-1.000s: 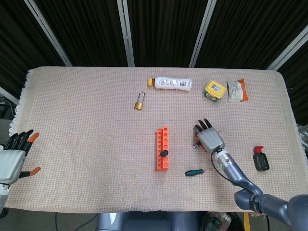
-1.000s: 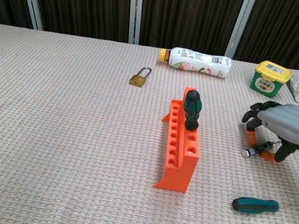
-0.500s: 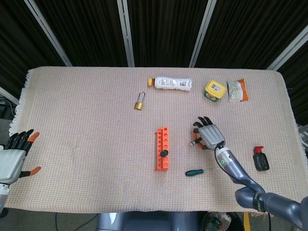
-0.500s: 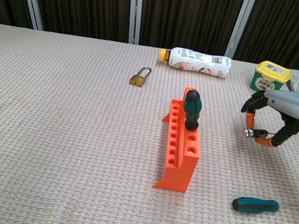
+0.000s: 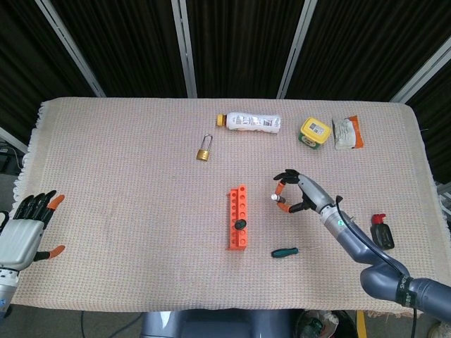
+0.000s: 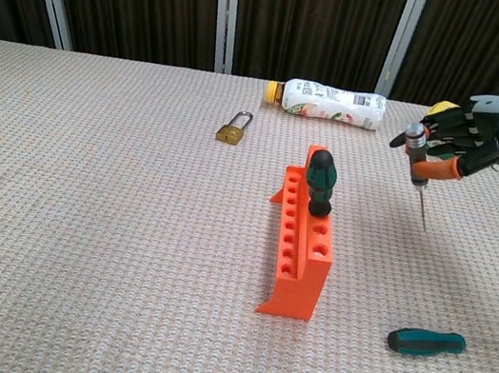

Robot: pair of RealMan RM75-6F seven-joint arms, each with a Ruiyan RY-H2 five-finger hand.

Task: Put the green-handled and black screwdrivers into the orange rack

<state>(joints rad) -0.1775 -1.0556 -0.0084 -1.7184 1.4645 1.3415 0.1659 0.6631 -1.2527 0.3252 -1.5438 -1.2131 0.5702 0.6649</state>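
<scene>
Orange rack stands in the middle of the worktop, with one green and black screwdriver already standing in it. The right hand pinches a thin, maybe black, screwdriver up in the air, tip down. Another green screwdriver lies near the front edge. The left hand holds nothing, fingers spread.

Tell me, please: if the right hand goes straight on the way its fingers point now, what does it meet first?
The right hand, holding a thin screwdriver, points toward the orange rack. Probably the rack comes first, though the hand is raised and might pass above it; depth is unclear.
</scene>
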